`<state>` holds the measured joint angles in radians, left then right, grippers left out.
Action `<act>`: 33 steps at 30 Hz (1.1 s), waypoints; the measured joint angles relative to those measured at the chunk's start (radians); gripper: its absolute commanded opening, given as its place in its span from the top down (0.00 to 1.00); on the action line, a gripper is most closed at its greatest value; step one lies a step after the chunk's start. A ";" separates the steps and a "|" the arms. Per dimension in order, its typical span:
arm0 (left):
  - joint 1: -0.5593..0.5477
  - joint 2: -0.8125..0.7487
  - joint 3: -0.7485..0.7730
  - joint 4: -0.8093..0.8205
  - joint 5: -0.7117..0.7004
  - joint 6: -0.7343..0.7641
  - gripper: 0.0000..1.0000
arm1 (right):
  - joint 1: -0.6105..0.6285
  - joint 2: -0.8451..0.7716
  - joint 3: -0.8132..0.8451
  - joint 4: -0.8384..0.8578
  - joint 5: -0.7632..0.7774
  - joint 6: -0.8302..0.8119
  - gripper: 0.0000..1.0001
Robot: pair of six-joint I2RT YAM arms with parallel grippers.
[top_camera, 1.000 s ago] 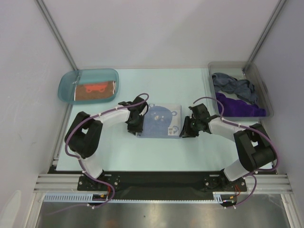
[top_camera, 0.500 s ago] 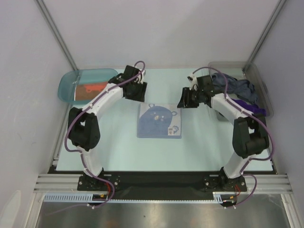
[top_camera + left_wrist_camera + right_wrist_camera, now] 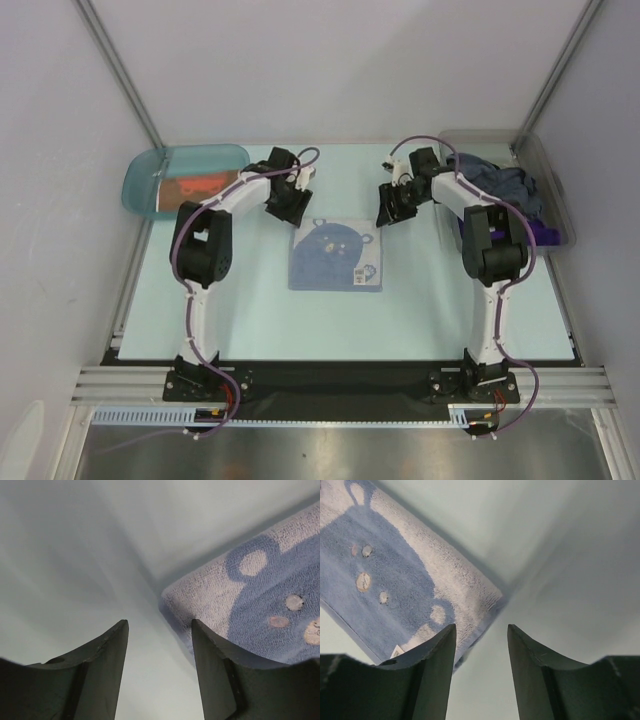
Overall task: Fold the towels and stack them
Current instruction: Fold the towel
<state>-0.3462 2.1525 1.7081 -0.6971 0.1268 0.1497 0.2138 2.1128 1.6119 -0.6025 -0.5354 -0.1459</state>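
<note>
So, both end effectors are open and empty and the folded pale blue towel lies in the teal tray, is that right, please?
Not quite: the top view shows the pale blue towel on the table, not in the teal tray. The left end effector and right end effector are open and empty.

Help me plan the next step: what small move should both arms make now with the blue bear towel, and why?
Probably lower both grippers and pinch the far corners. The left gripper and right gripper are open and empty, each poised beside a far corner of the bear-print towel, which lies flat.
</note>
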 measured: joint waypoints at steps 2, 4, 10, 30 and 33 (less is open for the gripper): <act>0.000 0.023 0.023 -0.001 0.003 0.015 0.41 | -0.013 0.027 0.027 -0.018 -0.023 -0.019 0.51; 0.000 0.042 0.051 -0.001 0.010 0.029 0.42 | -0.024 0.055 0.057 -0.026 -0.051 -0.037 0.55; 0.001 0.074 0.116 -0.006 0.017 0.066 0.42 | -0.044 0.135 0.137 -0.051 -0.126 -0.077 0.60; 0.009 0.172 0.228 -0.114 0.077 0.129 1.00 | -0.056 0.237 0.232 -0.127 -0.227 -0.145 1.00; 0.009 0.186 0.269 -0.140 0.096 0.132 1.00 | -0.058 0.240 0.251 -0.133 -0.227 -0.144 1.00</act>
<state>-0.3370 2.3383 1.9766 -0.8375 0.2226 0.2821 0.1558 2.3531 1.8633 -0.7357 -0.7620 -0.2897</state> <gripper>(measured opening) 0.012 0.018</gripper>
